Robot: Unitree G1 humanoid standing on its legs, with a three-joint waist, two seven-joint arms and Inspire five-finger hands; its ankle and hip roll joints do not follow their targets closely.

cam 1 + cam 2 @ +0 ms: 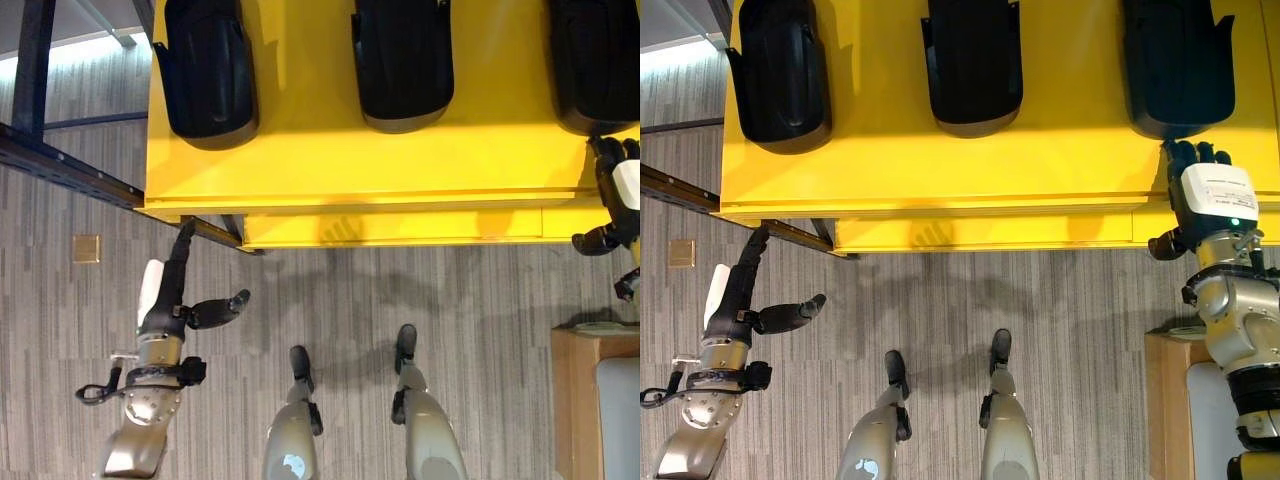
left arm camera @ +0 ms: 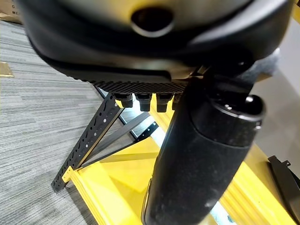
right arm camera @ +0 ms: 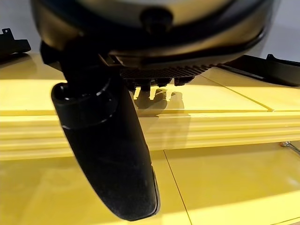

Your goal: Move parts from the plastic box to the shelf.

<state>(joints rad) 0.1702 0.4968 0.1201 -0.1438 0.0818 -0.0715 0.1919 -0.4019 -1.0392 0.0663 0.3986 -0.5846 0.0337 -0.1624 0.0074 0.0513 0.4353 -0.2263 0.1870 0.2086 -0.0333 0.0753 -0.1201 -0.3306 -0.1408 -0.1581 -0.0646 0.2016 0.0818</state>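
Three black parts lie on the yellow shelf. The right hand is at the shelf edge, near the right part – fingers straight. The left hand hangs over the floor, fingers straight, thumb apart.

This looks like a workshop or factory room. A big yellow shelf holds black plastic parts in a row. It stands on dark metal bars with holes, over grey striped carpet.
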